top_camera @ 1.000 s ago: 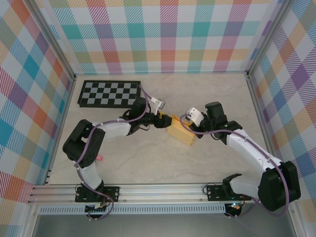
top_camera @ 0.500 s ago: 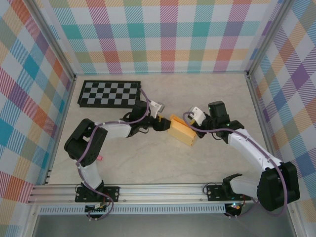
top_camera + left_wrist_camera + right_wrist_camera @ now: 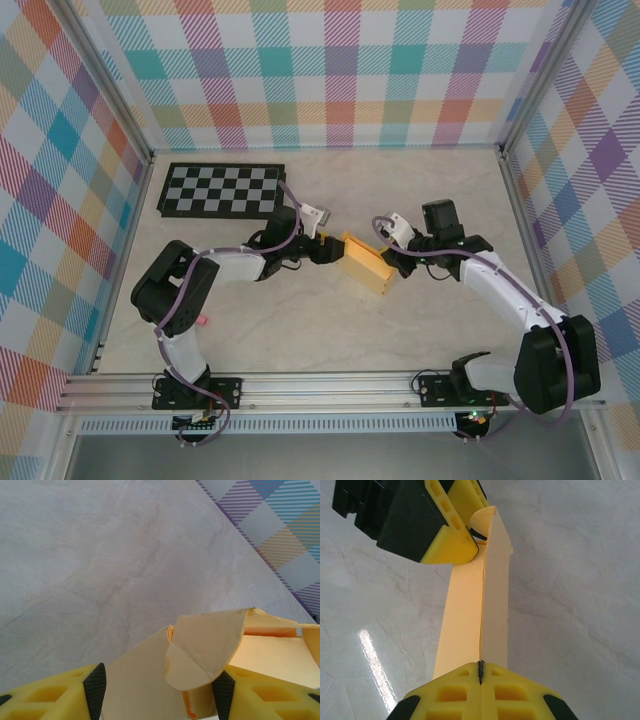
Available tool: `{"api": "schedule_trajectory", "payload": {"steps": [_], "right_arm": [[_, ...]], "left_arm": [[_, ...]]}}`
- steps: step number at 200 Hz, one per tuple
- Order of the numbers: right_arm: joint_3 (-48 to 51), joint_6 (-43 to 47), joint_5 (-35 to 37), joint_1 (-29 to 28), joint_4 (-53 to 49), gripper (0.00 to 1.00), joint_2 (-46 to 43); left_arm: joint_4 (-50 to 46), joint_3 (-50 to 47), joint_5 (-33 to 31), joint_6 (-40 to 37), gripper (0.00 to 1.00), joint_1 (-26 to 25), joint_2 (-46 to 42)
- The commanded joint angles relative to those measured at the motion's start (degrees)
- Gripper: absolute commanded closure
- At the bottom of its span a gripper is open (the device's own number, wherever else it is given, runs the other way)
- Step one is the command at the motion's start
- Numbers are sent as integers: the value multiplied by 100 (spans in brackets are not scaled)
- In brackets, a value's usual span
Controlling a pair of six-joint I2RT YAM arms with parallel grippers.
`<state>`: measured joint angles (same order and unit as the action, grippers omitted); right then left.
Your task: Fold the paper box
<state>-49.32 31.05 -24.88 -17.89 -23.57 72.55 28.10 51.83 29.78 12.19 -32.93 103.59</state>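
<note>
Find the paper box [image 3: 365, 264] near the middle of the bench [image 3: 300, 330], well apart from the checkerboard [image 3: 220, 190] toward the far-left corner. Read its long axis as a diagonal, far-left end to near-right end.

Note the left gripper [image 3: 328, 247] at the far-left end, fingers [image 3: 95, 692] about half spread, one pad to each side of the card. Take this as no hold on that end. See a rounded tuck flap [image 3: 205, 645] there, curled up between the pads and not yet pushed in.

Note the right gripper [image 3: 391, 265] toward the near-right stretch of the box, on its right long side, fingers [image 3: 450, 695] pressed fully together. Cannot tell from the wrist view between a nipped card edge and mere contact at that seam. Record as closed, hold uncertain.

Judge the loose flap as the step in hand. Lies directly ahead of the left fingers, in line with the box's axis, so left arm nearer. Right arm well placed to brace the near-right end against a push. Expect thin card to buckle under off-axis pressure.
</note>
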Motion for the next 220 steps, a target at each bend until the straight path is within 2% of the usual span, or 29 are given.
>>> {"api": "schedule_trajectory", "payload": {"steps": [1, 59, 64, 68, 127, 160, 175, 197, 220], "right_arm": [[-182, -90, -778, 169, -354, 100, 138], [-541, -31, -1138, 444, -773, 100, 564], [-552, -37, -1148, 455, -764, 100, 583], [-559, -36, -1155, 458, -762, 100, 593], [-536, -19, -1059, 470, -745, 100, 622], [-526, -2, -1053, 471, -740, 100, 624], [-530, -5, -1072, 471, -727, 100, 637], [-555, -2, -1078, 473, -728, 100, 672], [-552, 7, -1081, 471, -737, 100, 663]], "left_arm": [[-365, 82, -262, -164, 41, -3, 168], [167, -180, -76, 198, 38, 126, -261], [230, -224, -76, 245, 31, 145, -326], [255, -244, -69, 261, 29, 165, -374], [273, -582, 134, 328, 29, 322, -909], [444, -637, 271, 618, 31, 418, -1042], [377, -537, 474, 607, 34, 419, -1027], [379, -485, 865, 560, 44, 419, -917], [566, -639, 930, 387, 44, 419, -852]]}}
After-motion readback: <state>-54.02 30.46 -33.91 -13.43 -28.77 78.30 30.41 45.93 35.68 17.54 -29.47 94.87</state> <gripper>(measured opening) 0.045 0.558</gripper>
